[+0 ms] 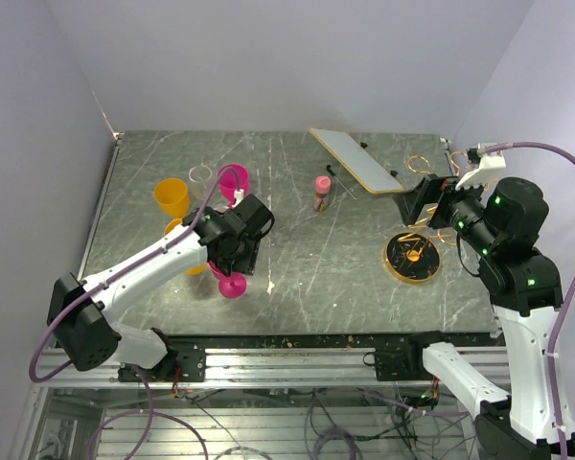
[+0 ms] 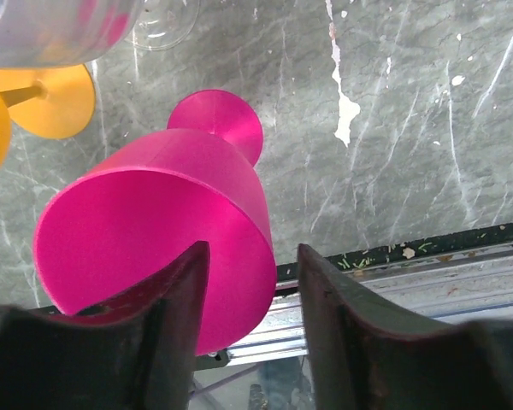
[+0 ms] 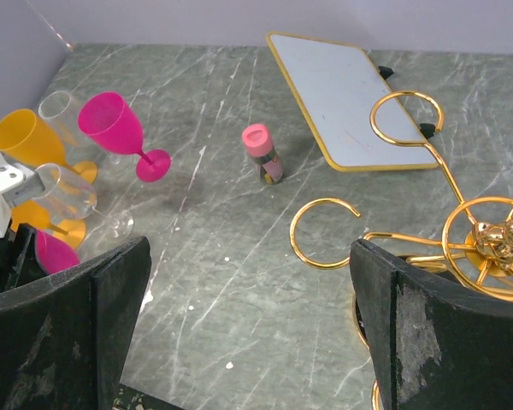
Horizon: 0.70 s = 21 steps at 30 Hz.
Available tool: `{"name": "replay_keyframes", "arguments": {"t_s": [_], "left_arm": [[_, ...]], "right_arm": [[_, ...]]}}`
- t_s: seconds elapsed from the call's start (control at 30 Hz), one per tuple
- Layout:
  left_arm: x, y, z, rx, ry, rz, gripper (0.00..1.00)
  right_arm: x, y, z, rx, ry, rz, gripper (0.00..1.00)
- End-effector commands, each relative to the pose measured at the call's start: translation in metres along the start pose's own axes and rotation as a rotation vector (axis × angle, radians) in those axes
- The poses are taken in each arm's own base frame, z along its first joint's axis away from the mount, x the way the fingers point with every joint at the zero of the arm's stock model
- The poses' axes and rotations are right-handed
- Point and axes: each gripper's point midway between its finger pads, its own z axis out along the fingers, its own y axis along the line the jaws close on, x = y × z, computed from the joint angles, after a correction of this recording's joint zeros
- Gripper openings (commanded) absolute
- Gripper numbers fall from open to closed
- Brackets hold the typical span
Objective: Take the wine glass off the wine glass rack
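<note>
Wine glass (image 2: 154, 222) (the pink one) was already off the wine glass rack (image 3: 487, 243); every loop I could see on it was bare. The glass sat right under the left hand (image 2: 252, 252), on the left half of the desk (image 1: 316, 259). The rack was at about 3 o'clock from it in the top view, well apart, beside the right hand (image 3: 248, 248). So the left arm was by far the nearer one. In the left wrist view the rim faced the camera and the foot lay at 12 o'clock from the fingertips, so the long axis ran from hand down to desk, near upright with a slight lean. The foot looked seated on the desk, but I couldn't confirm contact. The left hand was partly spread: one finger overlapped the rim, the other stood just beside the bowl wall with a sliver of gap, so I read it as not clamping. The right hand was spread wide and held nothing, with the rack post at 3 o'clock in its own view. A second pink glass (image 1: 234, 180) was at 12 o'clock from the foot and an orange glass (image 1: 171, 196) at about 10. My call: pull the left hand back along the glass axis, since any sideways drift could tip it.
</note>
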Motion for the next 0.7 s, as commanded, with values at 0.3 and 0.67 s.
{"name": "replay_keyframes", "arguments": {"t_s": [0.3, 0.67], "left_arm": [[-0.088, 0.009, -0.105, 0.07, -0.44, -0.061, 0.97], [-0.156, 0.04, -0.306, 0.298, -1.121, -0.151, 0.99]], "right_arm": [[-0.012, 0.007, -0.006, -0.026, -0.031, -0.011, 1.0], [-0.049, 0.021, -0.045, -0.055, -0.152, -0.036, 1.0]]}}
